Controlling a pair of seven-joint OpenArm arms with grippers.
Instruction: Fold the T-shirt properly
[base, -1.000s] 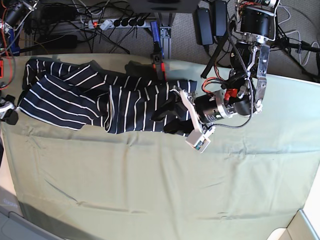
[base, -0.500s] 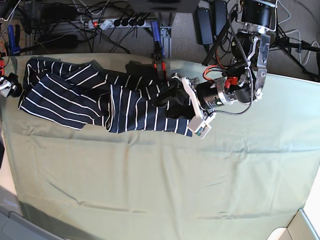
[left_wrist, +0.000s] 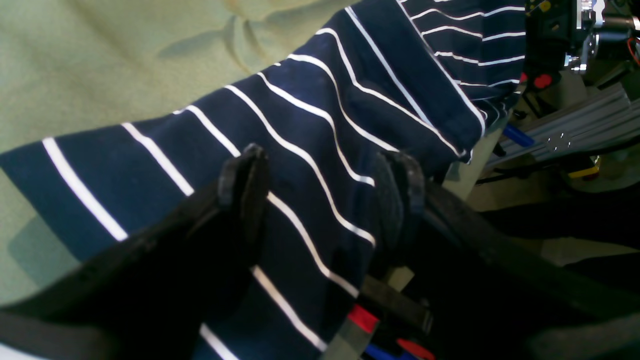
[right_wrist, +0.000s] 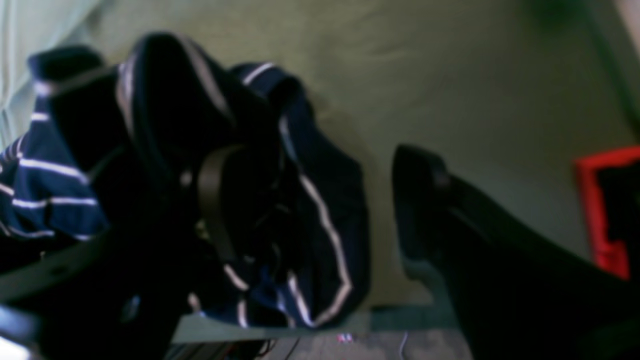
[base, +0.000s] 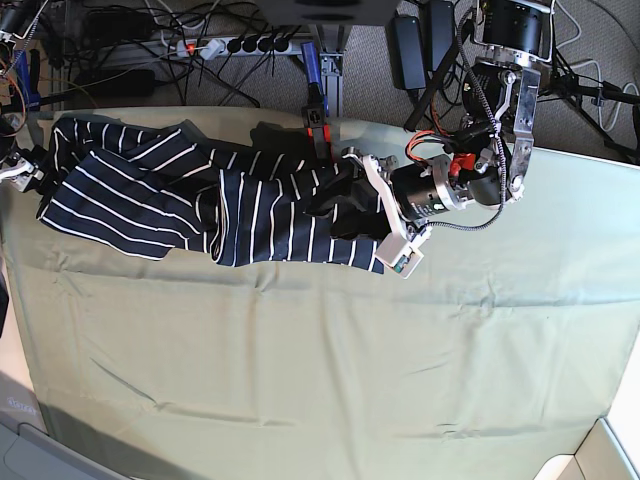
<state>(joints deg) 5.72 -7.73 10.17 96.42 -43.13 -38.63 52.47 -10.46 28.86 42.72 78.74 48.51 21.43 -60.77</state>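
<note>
Both tools, left (left_wrist: 320, 165) and right (right_wrist: 312, 165), are spread open; if the T-shirt (base: 285, 225) is pinched shallowly, cloth could be dropped. Its bunched folds could be dragged askew.

Pale green cloth (base: 480, 370) covers the table, a bit wrinkled w/ soft sheen; grey floor (base: 615, 120) behind it; loose white cables (base: 603, 90) on floor at upper R.

Pale green cloth (base: 250, 370) covers what seems a table, the striped T-shirt (base: 290, 220) directly on it
</note>
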